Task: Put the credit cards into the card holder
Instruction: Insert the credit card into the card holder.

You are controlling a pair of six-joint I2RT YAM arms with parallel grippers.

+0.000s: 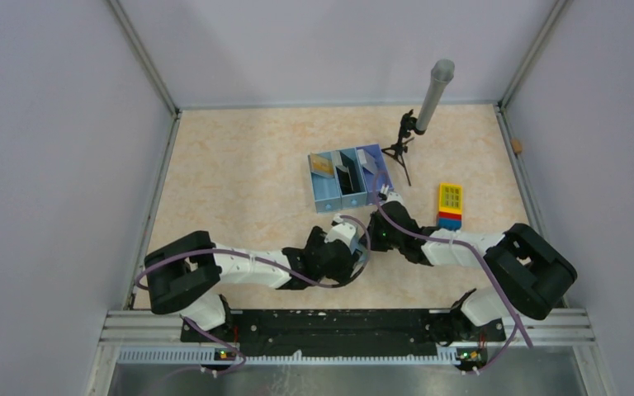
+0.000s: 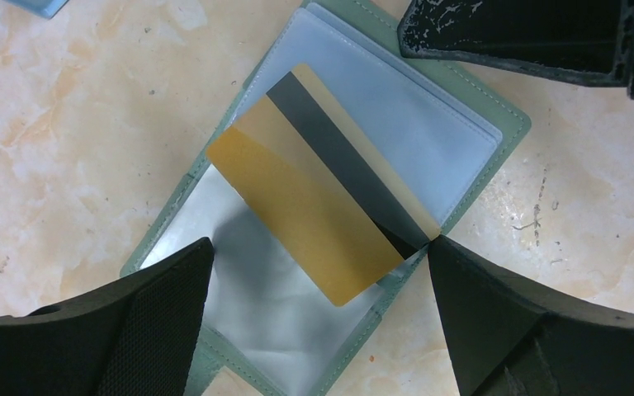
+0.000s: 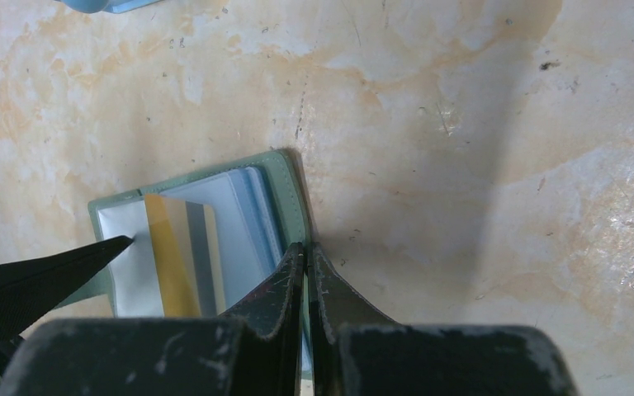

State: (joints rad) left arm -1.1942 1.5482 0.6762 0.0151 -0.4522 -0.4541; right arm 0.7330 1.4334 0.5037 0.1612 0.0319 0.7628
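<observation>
Light: bright, even, from overhead.
Shadows: soft grey band across the surface (image 3: 479, 206); dim patch on the card holder (image 2: 248, 280).
Glare: pale sheen on its clear plastic.
Focus: right gripper (image 3: 305, 252) slightly blurred, very close up.

Card holder (image 2: 508, 125) rim is seen as matt grey-green, leather-like, w/ stitching, its inner sleeves as glossy clear plastic; gold card (image 2: 297, 216) is finished smooth, satin, w/ dark matt stripe; table (image 2: 66, 148) is marbled, smooth, scuffed
</observation>
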